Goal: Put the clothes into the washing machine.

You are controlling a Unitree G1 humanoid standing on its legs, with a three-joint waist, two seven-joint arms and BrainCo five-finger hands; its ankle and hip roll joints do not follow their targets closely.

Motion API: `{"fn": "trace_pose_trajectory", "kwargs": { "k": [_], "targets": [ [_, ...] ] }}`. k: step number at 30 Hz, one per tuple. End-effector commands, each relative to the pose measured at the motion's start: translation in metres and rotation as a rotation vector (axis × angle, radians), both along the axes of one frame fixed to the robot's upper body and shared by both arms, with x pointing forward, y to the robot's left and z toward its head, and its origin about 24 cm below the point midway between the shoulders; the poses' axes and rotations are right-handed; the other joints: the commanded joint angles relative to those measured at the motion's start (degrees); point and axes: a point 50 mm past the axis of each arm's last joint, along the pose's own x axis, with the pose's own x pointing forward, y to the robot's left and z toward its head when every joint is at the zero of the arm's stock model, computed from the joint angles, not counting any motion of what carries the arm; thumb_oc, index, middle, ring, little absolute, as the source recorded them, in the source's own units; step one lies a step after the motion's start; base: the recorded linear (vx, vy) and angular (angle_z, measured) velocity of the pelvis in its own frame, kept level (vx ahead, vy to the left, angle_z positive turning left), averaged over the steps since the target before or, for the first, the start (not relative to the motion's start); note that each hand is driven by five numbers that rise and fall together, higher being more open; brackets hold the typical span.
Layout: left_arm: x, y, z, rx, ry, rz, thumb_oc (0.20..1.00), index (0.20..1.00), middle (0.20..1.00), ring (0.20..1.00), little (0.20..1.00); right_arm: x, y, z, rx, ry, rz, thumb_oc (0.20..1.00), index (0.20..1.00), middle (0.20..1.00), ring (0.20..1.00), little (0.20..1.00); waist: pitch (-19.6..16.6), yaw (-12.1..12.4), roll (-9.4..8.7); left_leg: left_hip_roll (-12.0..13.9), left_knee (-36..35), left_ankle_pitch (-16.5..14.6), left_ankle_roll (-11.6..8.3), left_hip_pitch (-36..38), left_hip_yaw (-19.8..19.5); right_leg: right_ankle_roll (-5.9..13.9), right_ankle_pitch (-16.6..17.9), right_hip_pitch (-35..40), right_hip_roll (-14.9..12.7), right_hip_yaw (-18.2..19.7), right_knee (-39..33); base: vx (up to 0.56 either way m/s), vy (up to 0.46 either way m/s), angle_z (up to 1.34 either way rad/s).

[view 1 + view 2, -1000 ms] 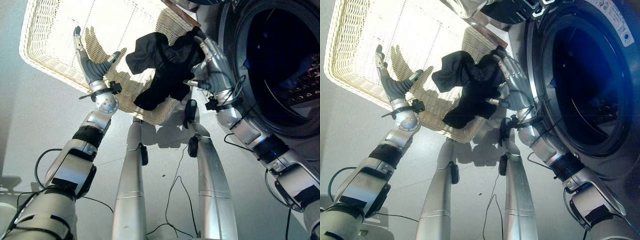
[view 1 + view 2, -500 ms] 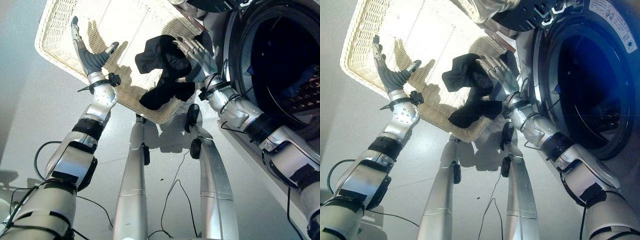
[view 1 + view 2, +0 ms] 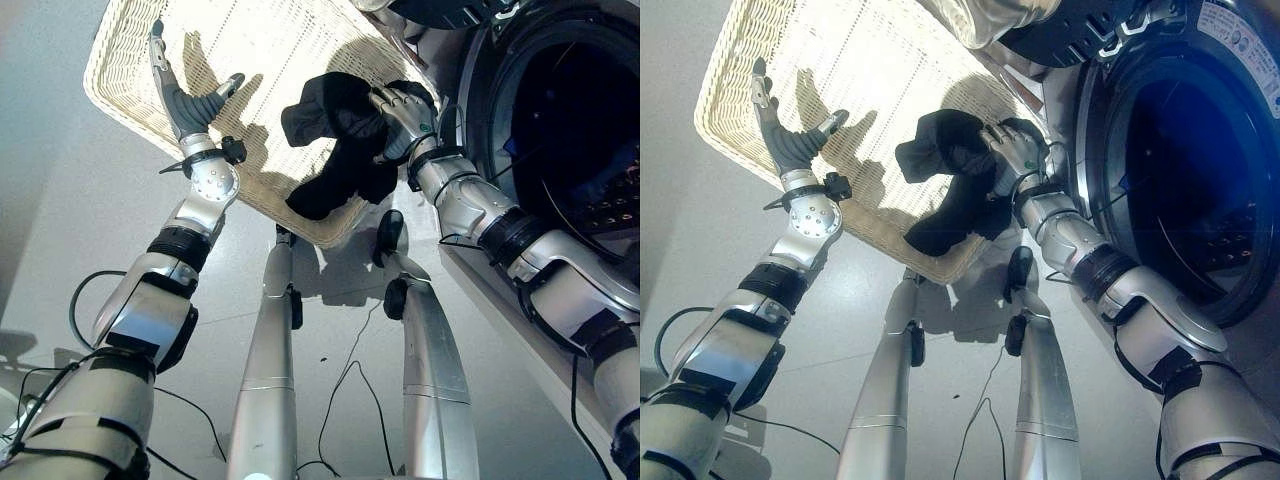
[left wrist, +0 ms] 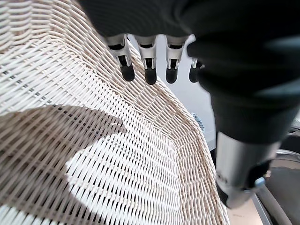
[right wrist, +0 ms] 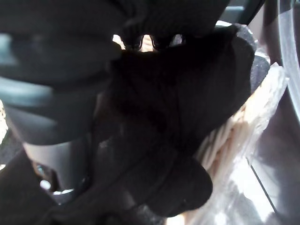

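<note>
Right hand (image 3: 402, 118): fingers spread open on a bunch of black clothes (image 3: 338, 150), not yet gripping the cloth, dark fingertips (image 5: 140, 41) just visible past the fabric in the right wrist view. Cloth gathered into a rounded lump at the hand, a longer tail stretching from it. At the near right corner of the white wicker basket (image 3: 130, 95), the tail draped across the basket's woven rim (image 3: 940, 268). Whether the lump rested on the basket floor or was clear of it: could not tell. Right arm reached in from the lower right, passing just in front of the washing machine (image 3: 1180, 170). Drum opening (image 3: 575, 120) dark, round, directly beside the right hand on its right, door ring close to the wrist. Clothes outside the drum, on the basket side.

Left hand (image 3: 178, 88): fingers (image 4: 147, 70) straight and spread apart, thumb held off to the side, nothing gripped. Raised over the basket's left part, palm turned toward the weave. Cast a hand-shaped shadow on the basket floor. Well apart from the clothes.
</note>
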Motion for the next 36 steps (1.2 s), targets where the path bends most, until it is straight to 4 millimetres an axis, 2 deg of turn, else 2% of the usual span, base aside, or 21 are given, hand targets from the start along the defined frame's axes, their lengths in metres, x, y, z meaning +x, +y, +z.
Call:
{"fn": "trace_pose_trajectory", "kwargs": {
  "k": [1, 4, 5, 6, 17, 25, 28, 31, 33, 34, 36],
  "targets": [
    [-0.003, 0.001, 0.013, -0.064, -0.08, -0.007, 1.0, 1.0, 1.0, 1.0, 1.0, 0.007, -0.02, -0.027, -0.154, 0.095, -0.111, 1.0, 1.0, 1.0, 1.0, 1.0, -1.1, -0.9, 1.16, -3.3, 8.2, -8.1, 0.1, -1.5, 2.2, 6.43, 8.8, 5.4, 3.5, -2.5, -14.5, 0.0, 0.0, 0.0],
    [-0.004, 0.0, 0.012, -0.065, -0.084, -0.005, 1.0, 1.0, 1.0, 1.0, 1.0, 0.006, -0.02, -0.031, -0.195, 0.109, -0.108, 1.0, 1.0, 1.0, 1.0, 1.0, -1.1, -1.0, 1.14, -3.3, 8.1, -8.1, 0.06, -1.5, 2.2, 6.45, 8.8, 5.3, 3.5, -2.5, -14.4, 0.0, 0.0, 0.0],
    [-0.004, 0.001, 0.011, -0.066, -0.085, -0.005, 1.0, 1.0, 1.0, 1.0, 1.0, 0.006, -0.021, -0.034, -0.219, 0.11, -0.104, 0.517, 0.517, 0.517, 0.517, 0.517, -1.1, -1.0, 1.16, -3.3, 8.2, -8.1, 0.05, -1.6, 2.1, 6.44, 8.8, 5.2, 3.5, -2.4, -14.4, 0.0, 0.0, 0.0],
    [-0.004, 0.001, 0.01, -0.067, -0.085, -0.005, 1.0, 1.0, 1.0, 1.0, 1.0, 0.006, -0.021, -0.035, -0.232, 0.111, -0.101, 0.2, 0.2, 0.2, 0.2, 0.2, -1.1, -1.1, 1.19, -3.3, 8.3, -8.0, 0.02, -1.7, 2.1, 6.43, 8.8, 5.2, 3.5, -2.3, -14.3, 0.0, 0.0, 0.0],
    [-0.003, 0.002, 0.008, -0.08, -0.088, -0.009, 1.0, 1.0, 1.0, 1.0, 1.0, 0.004, -0.019, -0.035, -0.19, -0.017, -0.028, 0.2, 0.2, 0.2, 0.2, 0.2, -1.1, -1.3, 1.71, -3.4, 8.6, -8.2, 0.0, -1.8, 2.1, 6.52, 8.8, 5.0, 3.6, -1.7, -14.4, 0.0, 0.0, 0.0],
    [-0.004, -0.001, 0.007, -0.086, -0.091, -0.012, 1.0, 1.0, 1.0, 1.0, 1.0, -0.002, -0.015, -0.025, -0.045, -0.109, 0.058, 0.2, 0.2, 0.2, 0.2, 0.2, -1.1, -1.4, 1.8, -3.7, 8.5, -8.2, 0.22, -1.9, 1.9, 6.51, 8.9, 4.9, 3.7, -1.4, -14.4, 0.0, 0.0, 0.0],
    [-0.004, -0.001, 0.006, -0.09, -0.088, -0.013, 1.0, 1.0, 1.0, 1.0, 1.0, -0.003, -0.017, -0.027, 0.296, 0.005, 0.11, 0.2, 0.2, 0.2, 0.2, 0.2, -1.1, -1.5, 1.81, -3.7, 8.7, -8.1, 0.16, -2.1, 1.9, 6.35, 8.9, 4.7, 3.8, -1.3, -14.2, 0.0, 0.0, 0.0],
    [-0.006, 0.006, 0.002, -0.093, -0.087, -0.011, 1.0, 1.0, 1.0, 1.0, 1.0, -0.008, -0.017, -0.034, 0.86, 0.174, 0.259, 0.2, 0.2, 0.2, 0.2, 0.2, -1.1, -1.7, 1.63, -3.5, 8.5, -8.0, -0.06, -2.1, 2.0, 6.13, 8.9, 4.4, 4.0, -1.1, -14.0, 0.0, 0.0, 0.0],
    [-0.007, 0.008, 0.0, -0.095, -0.085, -0.011, 1.0, 1.0, 1.0, 1.0, 1.0, -0.01, -0.018, -0.037, 1.045, 0.23, 0.323, 0.2, 0.2, 0.2, 0.2, 0.2, -1.1, -1.8, 1.52, -3.5, 8.6, -8.1, -0.1, -2.1, 2.0, 6.1, 8.8, 4.3, 4.1, -1.0, -13.9, 0.0, 0.0, 0.0],
    [-0.008, 0.01, -0.003, -0.098, -0.082, -0.008, 1.0, 1.0, 1.0, 1.0, 1.0, -0.013, -0.019, -0.042, 1.324, 0.318, 0.441, 0.2, 0.2, 0.2, 0.2, 0.2, -1.1, -2.1, 1.32, -3.5, 8.6, -8.2, -0.11, -2.0, 2.0, 6.1, 8.9, 4.3, 4.1, -1.0, -14.0, 0.0, 0.0, 0.0],
    [-0.008, 0.01, -0.004, -0.1, -0.076, -0.003, 1.0, 1.0, 1.0, 1.0, 1.0, -0.015, -0.02, -0.049, 1.558, 0.437, 0.59, 0.2, 0.2, 0.2, 0.2, 0.2, -1.1, -2.4, 0.99, -3.3, 8.5, -8.4, -0.09, -1.7, 2.3, 6.1, 8.8, 4.4, 4.2, -1.0, -14.0, 0.0, 0.0, 0.0]
  ]
}}
